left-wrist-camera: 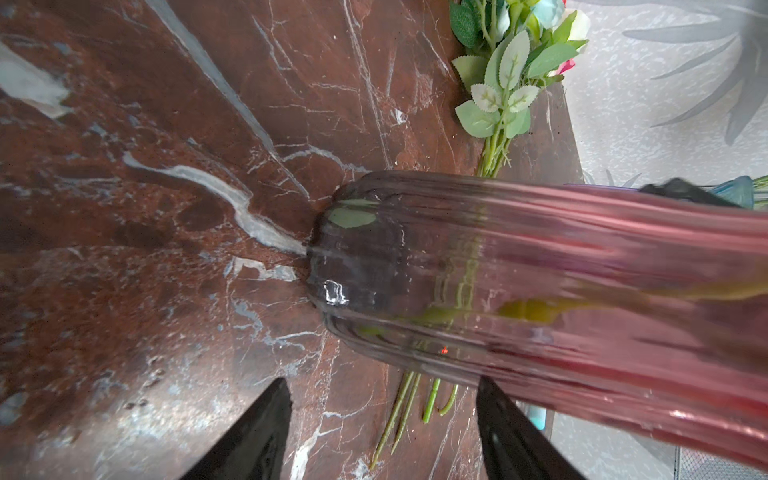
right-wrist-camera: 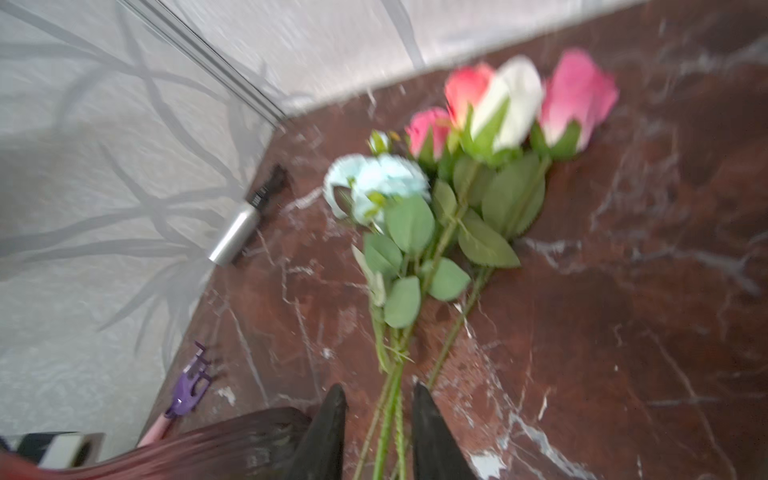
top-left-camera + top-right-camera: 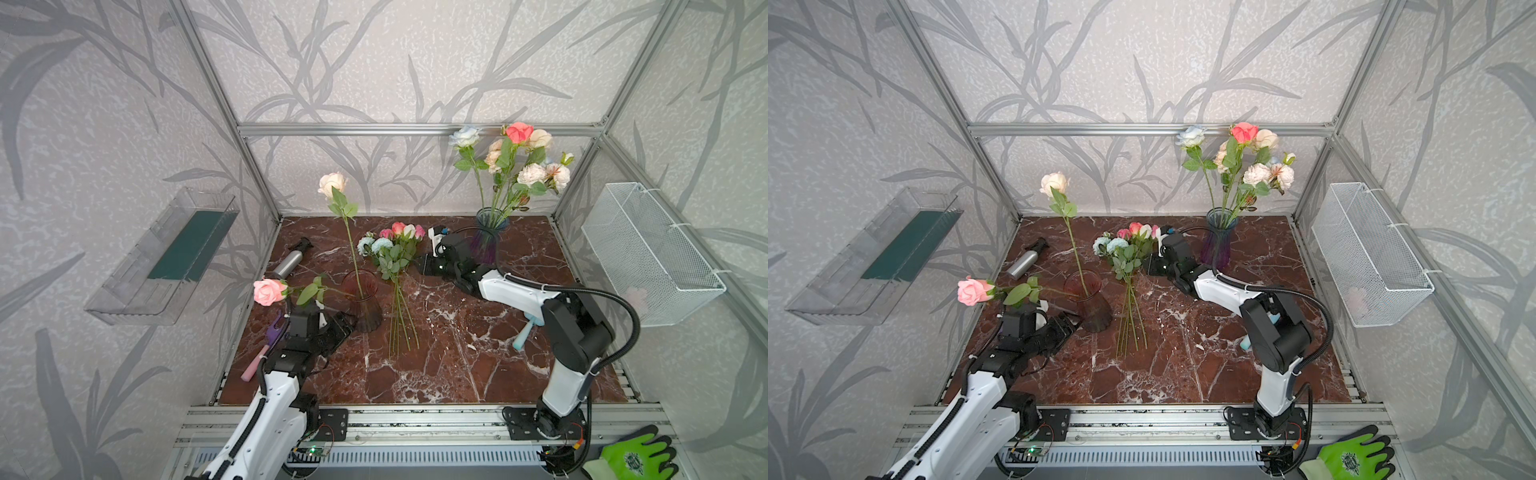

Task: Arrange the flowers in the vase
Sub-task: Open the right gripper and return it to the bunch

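Right gripper [image 2: 379, 388], fingers apart in the air by the heads and leaves of loose flowers [image 2: 436, 199] lying on the table [image 2: 623, 291] just beside the red vase [image 3: 365, 307]; stock probably light, wiry, springy, heads soft, best pinched low on stem; left gripper [image 1: 382, 380], fingers apart, empty, near vase foot

I see a red-brown surface [image 3: 457, 353] veined white, flowers [image 3: 397, 243] pink, coral, white and pale blue with green leaves, and a smoky pink vase [image 3: 365, 309].
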Tool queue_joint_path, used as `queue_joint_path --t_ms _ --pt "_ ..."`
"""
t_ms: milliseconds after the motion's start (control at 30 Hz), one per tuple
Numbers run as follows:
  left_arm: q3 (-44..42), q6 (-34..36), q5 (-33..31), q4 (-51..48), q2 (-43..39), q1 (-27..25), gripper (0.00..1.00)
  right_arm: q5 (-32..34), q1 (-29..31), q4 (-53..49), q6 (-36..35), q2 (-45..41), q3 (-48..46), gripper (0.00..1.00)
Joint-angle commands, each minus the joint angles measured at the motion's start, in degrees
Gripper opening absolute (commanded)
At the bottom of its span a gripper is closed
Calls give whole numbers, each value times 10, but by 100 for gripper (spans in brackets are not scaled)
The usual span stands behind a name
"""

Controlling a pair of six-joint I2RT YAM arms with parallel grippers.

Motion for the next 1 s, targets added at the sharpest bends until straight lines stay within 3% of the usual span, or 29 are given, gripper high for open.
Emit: queue_joint_path --t_ms 0,400,667,967 --pt "0 1 -18 40 18 -7 72 -54 10 -34 35 48 48 29" --pt "13 8 -58 87 67 -10 75 -42 33 -114 15 139 139 36" --pt "48 22 -68 93 95 -9 76 2 43 -170 -16 163 180 31" --pt "45 18 -70 -3 -19 -8 76 16 52 -197 -35 184 208 28"
